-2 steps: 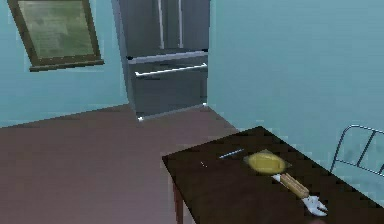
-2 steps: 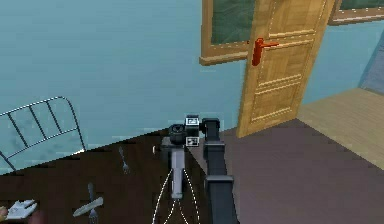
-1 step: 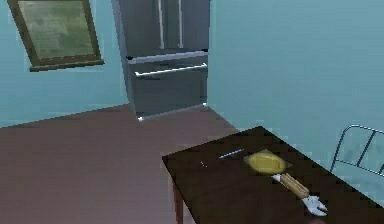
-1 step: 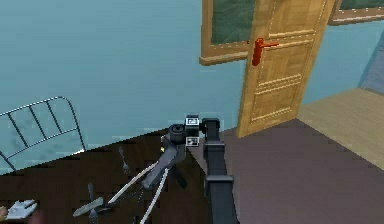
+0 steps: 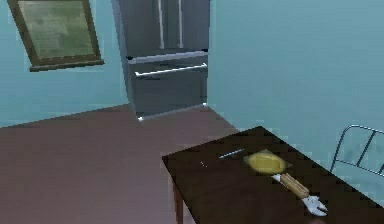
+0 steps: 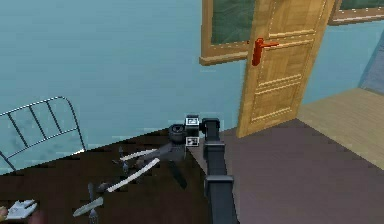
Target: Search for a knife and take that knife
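Home kitchen, steel fridge (image 5: 165,55), dining table (image 5: 215,188)

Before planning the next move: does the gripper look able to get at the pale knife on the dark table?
Probably yes: the gripper is over the table, close to the knife, with nothing between them. Whether they touch cannot be told.

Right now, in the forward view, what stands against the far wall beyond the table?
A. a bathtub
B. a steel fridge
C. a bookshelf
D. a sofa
B: a grey steel fridge with two upper doors and a drawer below stands there, beyond the dark table and to the right of a framed picture.
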### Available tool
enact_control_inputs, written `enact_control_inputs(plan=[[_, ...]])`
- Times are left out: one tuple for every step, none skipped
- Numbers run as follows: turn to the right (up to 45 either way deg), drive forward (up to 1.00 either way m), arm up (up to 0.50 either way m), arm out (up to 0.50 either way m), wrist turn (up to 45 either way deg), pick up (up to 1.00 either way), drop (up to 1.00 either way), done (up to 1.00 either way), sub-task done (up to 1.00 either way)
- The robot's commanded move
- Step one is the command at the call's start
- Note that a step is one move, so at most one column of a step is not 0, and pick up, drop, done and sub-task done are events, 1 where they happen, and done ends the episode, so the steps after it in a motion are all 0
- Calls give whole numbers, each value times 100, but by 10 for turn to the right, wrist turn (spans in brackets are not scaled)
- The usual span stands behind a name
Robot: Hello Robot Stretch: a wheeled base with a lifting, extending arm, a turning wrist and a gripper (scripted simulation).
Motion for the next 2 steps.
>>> enact_control_inputs(plan=[[0,0,0,0,450,0,0,0,0],[0,0,0,0,420,0,0,0,0]])
